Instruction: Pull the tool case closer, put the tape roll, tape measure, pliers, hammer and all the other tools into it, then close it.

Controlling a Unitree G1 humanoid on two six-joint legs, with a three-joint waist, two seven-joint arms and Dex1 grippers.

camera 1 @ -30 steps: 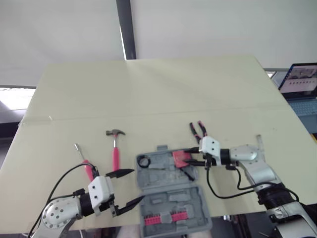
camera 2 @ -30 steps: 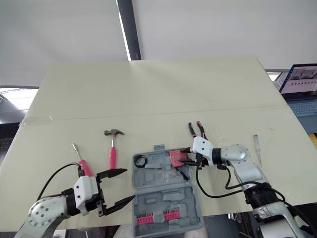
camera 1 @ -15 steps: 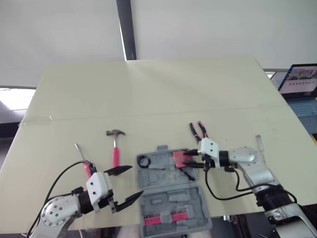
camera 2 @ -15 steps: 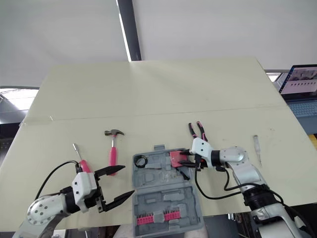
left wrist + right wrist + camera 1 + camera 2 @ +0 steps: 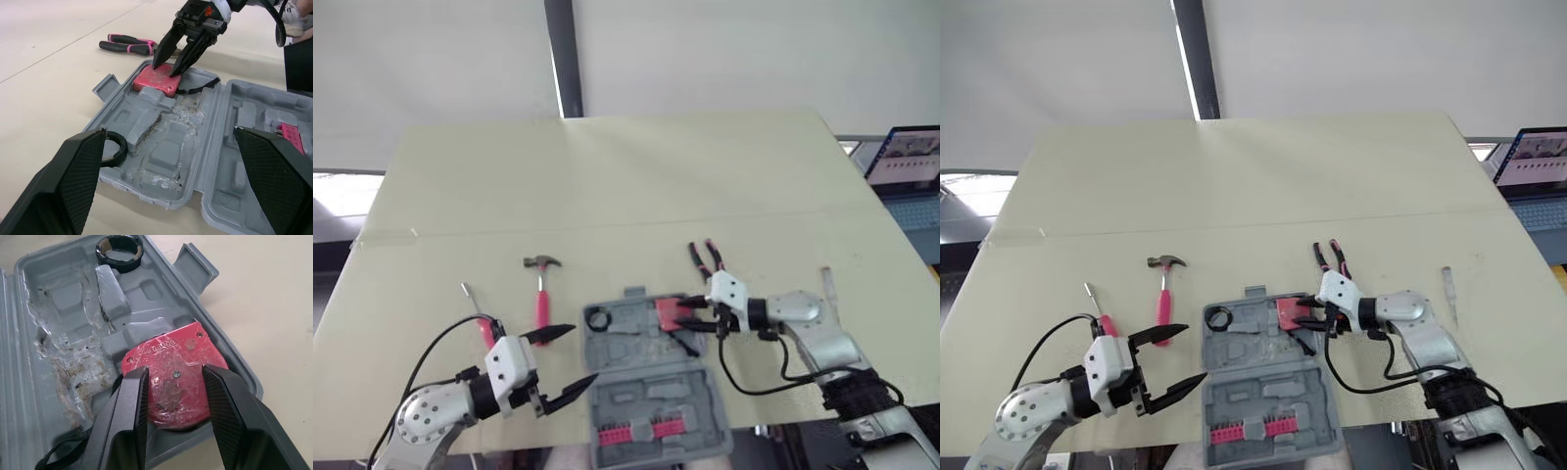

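The grey tool case lies open near the table's front edge. A black tape roll sits in its far left corner. The pink tape measure lies flat in a recess at the far right corner. My right gripper hovers over the tape measure, its fingers a little apart with their tips on its top face. My left gripper is wide open just left of the case and holds nothing. The hammer, a pink-handled screwdriver and the pliers lie on the table.
A small pale tester screwdriver lies to the right of my right arm. A row of pink bits sits in the near half of the case. A laptop stands past the table's right edge. Behind the tools the cream table stretches bare.
My left gripper has drifted slightly away from the front edge, still open. The right gripper stays over the tape measure in the case.
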